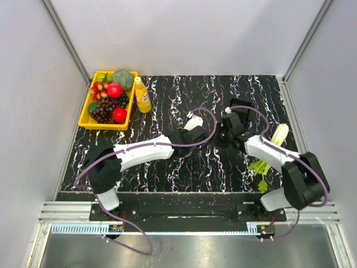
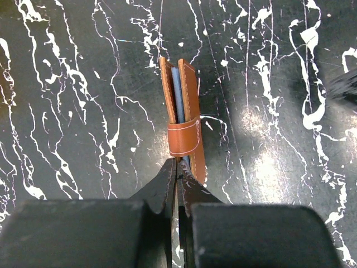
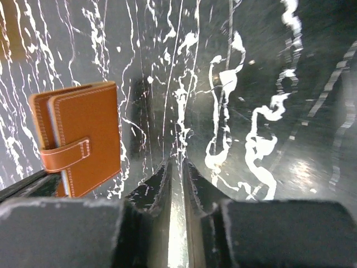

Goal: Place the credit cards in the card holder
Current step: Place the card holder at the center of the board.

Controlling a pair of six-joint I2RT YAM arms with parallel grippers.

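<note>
The left gripper (image 2: 177, 174) pinches the holder (image 2: 182, 106) by its near edge and stands it upright, probably to steady it for loading. Its strap (image 2: 184, 138) is fastened, and a bluish card (image 2: 176, 95) shows between the leaves. Just beside it, the right gripper (image 3: 175, 167) is nearly closed and seemingly empty. From above the holder is hidden, and no other cards are visible.
</note>
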